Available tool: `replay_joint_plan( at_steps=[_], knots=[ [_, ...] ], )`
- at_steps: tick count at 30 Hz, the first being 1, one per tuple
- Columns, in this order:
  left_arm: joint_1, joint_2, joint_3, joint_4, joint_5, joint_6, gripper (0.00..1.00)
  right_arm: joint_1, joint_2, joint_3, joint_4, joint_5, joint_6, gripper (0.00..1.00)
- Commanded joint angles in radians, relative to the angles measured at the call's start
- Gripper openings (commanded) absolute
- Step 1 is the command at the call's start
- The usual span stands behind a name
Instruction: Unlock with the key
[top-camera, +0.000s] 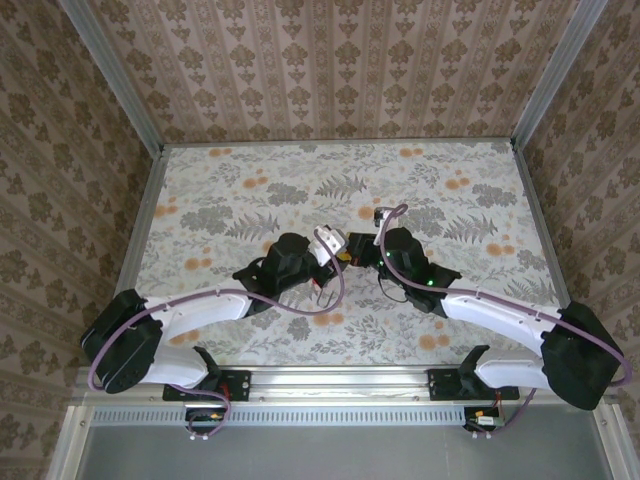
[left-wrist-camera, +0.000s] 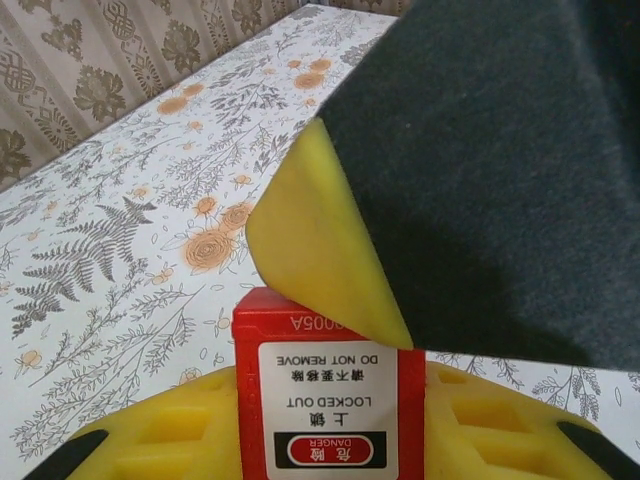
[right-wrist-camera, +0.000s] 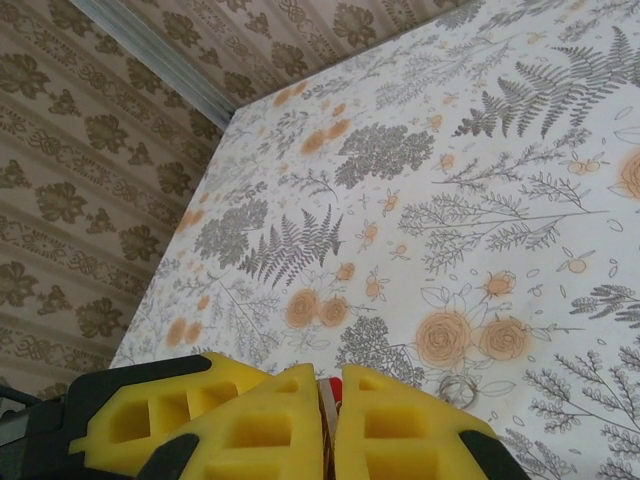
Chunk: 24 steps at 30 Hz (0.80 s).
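Padlock (left-wrist-camera: 327, 400) gripped by left jaws; right jaws, clenched on key (right-wrist-camera: 328, 396), crowd its top.

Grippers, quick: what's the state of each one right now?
Left gripper: closed on the red padlock.
Right gripper: closed, apparently pinching the key.

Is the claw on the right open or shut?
Shut: the right claw has its yellow fingers pressed together on a thin metal piece, probably the key.
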<state>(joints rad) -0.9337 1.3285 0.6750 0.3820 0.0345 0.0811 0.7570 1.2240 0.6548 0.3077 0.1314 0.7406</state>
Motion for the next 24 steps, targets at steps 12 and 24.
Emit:
replay_joint_plan(
  at_steps=[12,24],
  knots=[
    [0.006,-0.044,0.096,0.313,0.114,-0.023,0.20,0.011,-0.042,0.035,-0.230,-0.200,-0.051,0.13],
    [0.006,-0.038,0.095,0.253,0.103,-0.009,0.20,-0.004,-0.084,0.147,-0.350,-0.167,-0.088,0.45]
  ],
)
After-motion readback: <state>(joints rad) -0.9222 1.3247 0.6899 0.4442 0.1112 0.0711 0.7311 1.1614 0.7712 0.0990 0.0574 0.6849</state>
